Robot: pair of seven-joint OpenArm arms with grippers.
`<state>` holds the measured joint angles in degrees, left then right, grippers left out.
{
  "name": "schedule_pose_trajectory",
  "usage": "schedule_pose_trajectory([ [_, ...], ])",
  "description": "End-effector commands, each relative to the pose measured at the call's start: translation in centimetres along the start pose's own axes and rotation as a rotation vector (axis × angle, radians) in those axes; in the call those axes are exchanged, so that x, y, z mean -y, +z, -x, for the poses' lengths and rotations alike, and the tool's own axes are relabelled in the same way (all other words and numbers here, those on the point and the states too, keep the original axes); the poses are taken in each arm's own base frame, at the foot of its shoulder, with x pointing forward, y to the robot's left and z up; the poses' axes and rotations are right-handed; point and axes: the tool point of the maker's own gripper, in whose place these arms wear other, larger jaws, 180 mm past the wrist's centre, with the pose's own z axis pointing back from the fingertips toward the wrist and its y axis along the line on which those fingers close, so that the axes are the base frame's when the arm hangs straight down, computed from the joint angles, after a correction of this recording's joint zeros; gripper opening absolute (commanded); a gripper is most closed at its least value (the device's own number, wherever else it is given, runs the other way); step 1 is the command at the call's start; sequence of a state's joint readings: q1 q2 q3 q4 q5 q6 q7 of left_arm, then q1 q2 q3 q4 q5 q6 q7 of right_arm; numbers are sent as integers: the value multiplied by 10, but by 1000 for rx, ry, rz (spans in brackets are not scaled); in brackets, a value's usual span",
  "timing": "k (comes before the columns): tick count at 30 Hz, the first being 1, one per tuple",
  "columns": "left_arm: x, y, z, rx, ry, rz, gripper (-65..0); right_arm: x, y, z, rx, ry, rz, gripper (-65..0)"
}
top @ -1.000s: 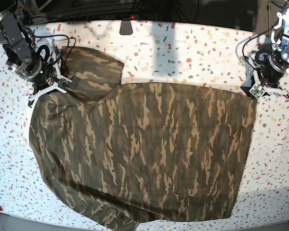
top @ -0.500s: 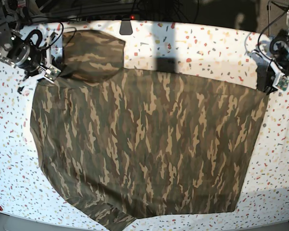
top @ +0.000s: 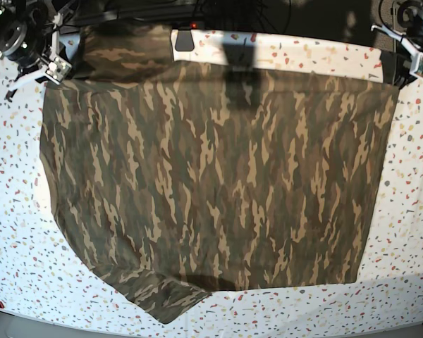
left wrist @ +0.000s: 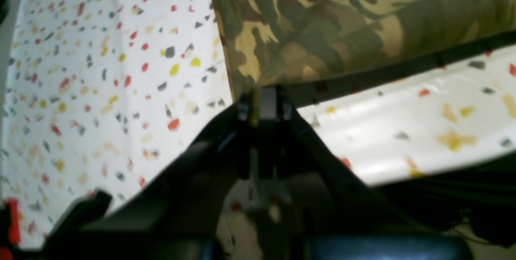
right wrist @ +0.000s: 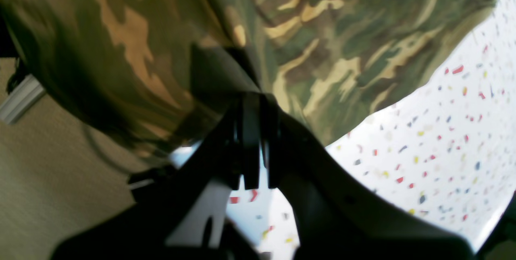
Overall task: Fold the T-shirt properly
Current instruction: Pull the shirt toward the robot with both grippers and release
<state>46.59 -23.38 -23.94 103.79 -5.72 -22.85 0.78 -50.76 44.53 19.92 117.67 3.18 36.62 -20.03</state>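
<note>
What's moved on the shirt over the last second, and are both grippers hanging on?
Both arms pulled toward the far edge of the table, dragging the T-shirt with them. Its far edge, which sat closer to mid-table, now stretches taut near the far side, so the cloth covers more of the table. The left gripper and right gripper stayed shut on its far corners. The near sleeve still lies at the table's front edge.

The T-shirt (top: 218, 176) is matt woven camouflage cloth, soft and creased beside each claw. The worktop (top: 409, 211) below is smooth, glossy speckled terrazzo. Claw fingers (left wrist: 266, 105) look like dull black plastic.
</note>
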Motion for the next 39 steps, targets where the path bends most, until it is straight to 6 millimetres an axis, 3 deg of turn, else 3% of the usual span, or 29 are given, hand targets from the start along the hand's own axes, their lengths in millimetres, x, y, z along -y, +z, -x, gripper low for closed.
schedule_pose_trajectory([
  [1,-4,8,-5,28,-5,-12,-650,6,6,-6,16,10,24,-650],
  [14,-8,51,15,-3,52,-13,-650,-54,34,-4,-10,-69,-75,-650],
  [19,-6,54,14,2,50,-2,-650,-60,38,-2,-32,-57,-51,-650],
  [24,-14,44,-16,145,32,-15,-650,-38,31,-19,39,-48,13,-650],
  [31,-32,15,-32,152,19,-62,-650,2,19,-52,199,-116,99,-650],
  [35,-40,5,-47,199,18,-82,-650,21,1,-51,216,-120,109,-650],
  [39,-47,-11,-44,212,54,-99,-650,38,-24,-49,224,-138,113,-650],
])
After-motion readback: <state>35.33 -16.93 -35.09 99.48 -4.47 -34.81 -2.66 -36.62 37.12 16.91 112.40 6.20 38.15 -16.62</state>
